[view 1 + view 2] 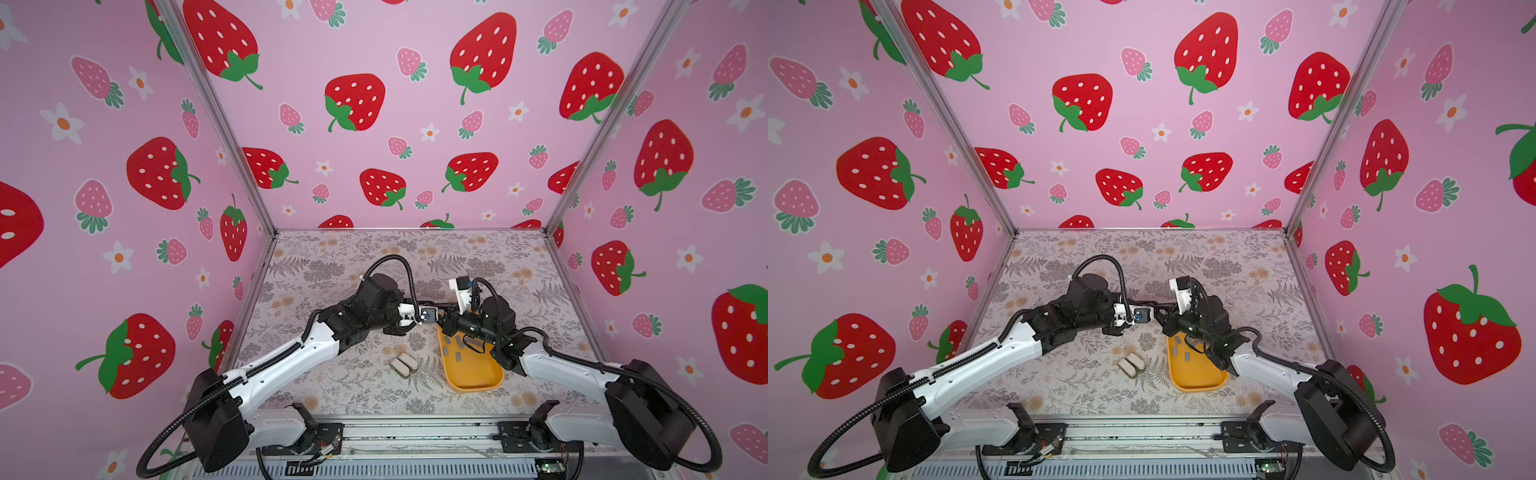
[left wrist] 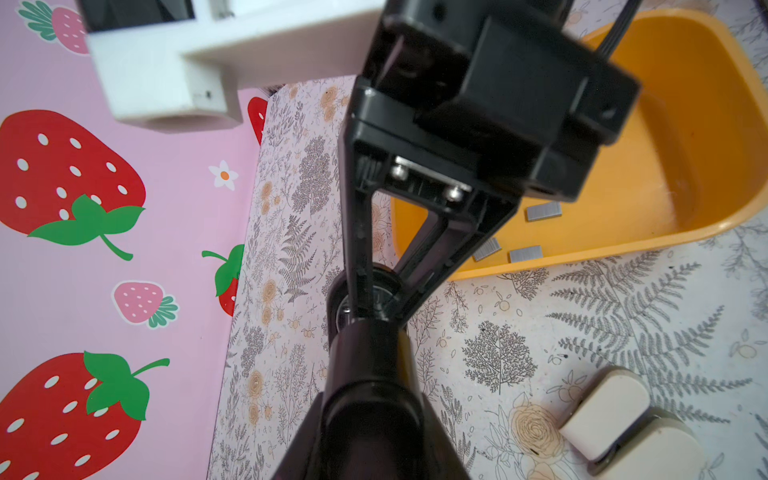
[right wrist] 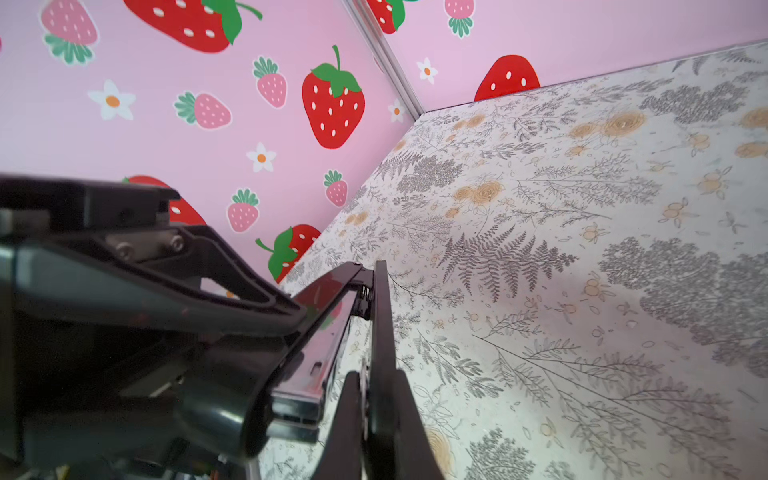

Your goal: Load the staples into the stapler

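Right hand (image 3: 376, 386) grips stapler (image 3: 316, 332), wrist (image 1: 473, 324) overhanging the tray (image 1: 473, 388) of staples (image 2: 543, 211).

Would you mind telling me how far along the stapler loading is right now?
Done: the stapler is lifted and swung open. In hand: the left gripper and right gripper each clamp one half. Left: the staples lie in the yellow tray; none seems loaded.

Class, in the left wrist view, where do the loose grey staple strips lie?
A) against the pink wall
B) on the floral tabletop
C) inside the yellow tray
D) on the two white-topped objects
C: the staples lie on the floor of the yellow tray, within its rim.
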Motion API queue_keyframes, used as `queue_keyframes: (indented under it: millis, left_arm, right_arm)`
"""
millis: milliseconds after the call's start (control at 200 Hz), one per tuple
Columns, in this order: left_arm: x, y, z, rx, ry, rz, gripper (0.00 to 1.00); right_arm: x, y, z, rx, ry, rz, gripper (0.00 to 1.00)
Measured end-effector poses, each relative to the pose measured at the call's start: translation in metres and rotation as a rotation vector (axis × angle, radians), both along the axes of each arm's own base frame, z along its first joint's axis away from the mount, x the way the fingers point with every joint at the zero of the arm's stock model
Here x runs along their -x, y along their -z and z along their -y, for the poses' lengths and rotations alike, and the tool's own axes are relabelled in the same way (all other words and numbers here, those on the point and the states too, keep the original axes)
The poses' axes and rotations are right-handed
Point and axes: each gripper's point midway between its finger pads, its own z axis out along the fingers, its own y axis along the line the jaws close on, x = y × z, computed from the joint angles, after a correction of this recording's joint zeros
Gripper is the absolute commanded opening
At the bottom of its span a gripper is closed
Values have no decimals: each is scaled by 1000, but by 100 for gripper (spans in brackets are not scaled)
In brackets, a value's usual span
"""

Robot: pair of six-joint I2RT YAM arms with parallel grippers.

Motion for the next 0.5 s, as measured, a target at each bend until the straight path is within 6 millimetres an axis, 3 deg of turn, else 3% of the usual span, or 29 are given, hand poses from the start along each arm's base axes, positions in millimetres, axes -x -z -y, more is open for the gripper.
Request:
queue_keyframes:
  millis: [275,395,500]
  left_arm:
    - [-1,2,-2,-8,-6,1,39]
    - [4,-5,8,32,35,9,49]
    - [5,-9,14,54,51,12,51]
  right_arm:
    - [0,3,-4,-39,-8,-44,0]
    - [0,15,-4,-28,-7,-70,0]
    - [3,31,-1,-5,-3,-113,0]
